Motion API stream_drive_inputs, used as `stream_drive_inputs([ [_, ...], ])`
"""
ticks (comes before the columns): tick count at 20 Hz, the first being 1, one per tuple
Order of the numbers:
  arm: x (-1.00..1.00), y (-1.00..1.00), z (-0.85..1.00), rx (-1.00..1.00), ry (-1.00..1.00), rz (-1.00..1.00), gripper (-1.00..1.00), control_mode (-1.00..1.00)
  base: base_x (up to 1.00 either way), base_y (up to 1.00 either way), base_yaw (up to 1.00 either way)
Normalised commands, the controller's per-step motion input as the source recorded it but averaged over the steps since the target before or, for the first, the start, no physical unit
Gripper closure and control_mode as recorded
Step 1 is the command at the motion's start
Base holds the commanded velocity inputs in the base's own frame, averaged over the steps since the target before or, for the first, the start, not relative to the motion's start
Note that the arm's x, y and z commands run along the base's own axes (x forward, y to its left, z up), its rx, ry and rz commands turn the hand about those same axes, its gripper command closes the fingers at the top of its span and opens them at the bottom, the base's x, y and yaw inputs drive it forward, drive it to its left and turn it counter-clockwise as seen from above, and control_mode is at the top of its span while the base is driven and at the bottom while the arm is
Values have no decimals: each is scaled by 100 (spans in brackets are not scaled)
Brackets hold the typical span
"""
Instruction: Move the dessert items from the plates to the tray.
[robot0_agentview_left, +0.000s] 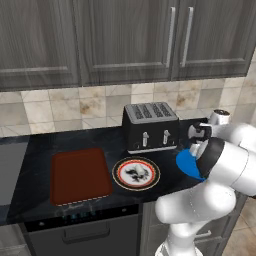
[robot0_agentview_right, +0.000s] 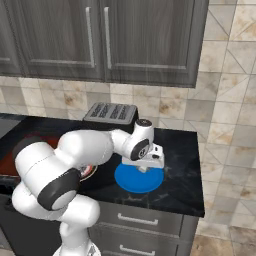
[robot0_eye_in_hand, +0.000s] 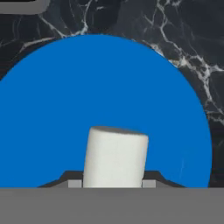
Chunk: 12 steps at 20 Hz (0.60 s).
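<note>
Countertop (robot0_agentview_left: 35, 145) of dark veined stone ran under grey cabinets (robot0_agentview_left: 125, 40) and a tiled wall. At the left of the left base view lay the tray (robot0_agentview_left: 80, 175), flat and red-brown with a low rim, and nothing could be seen in it. Just to its right, close but apart, sat the white plate (robot0_agentview_left: 136, 173) with the red-orange rim and a dark pattern in its centre; whether a marshmallow stood on that pattern could not be told at this size. Behind the plate, toward the wall, stood the black toaster (robot0_agentview_left: 150, 126) with its four slots and two levers.

Farther right lay the blue plate (robot0_agentview_right: 139, 179), near the front edge of the counter in the right base view and partly covered by the arm in the left base view. The gripper (robot0_agentview_right: 145, 167) hung straight over the middle of this plate, pointing down.

From the hand camera the blue plate (robot0_eye_in_hand: 65, 109) spread wide, with black counter showing beyond its rim. One marshmallow (robot0_eye_in_hand: 115, 156), a stubby white cylinder, stood upright between the two fingertips (robot0_eye_in_hand: 74, 183), which sat at either side of its upper end. The fingers lay close against it, but whether they pressed on it or only flanked it could not be told.
</note>
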Motion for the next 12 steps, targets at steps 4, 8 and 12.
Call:
stream_drive_inputs([
  [4, -71, 3, 68, 0, -8, 0, 100, -100, 0, 0, 0],
  [8, -72, 41, 53, 0, -2, 0, 100, -100, 0, 0, 0],
  [12, -43, 87, 49, 0, 0, 0, 100, -100, 0, 0, 0],
])
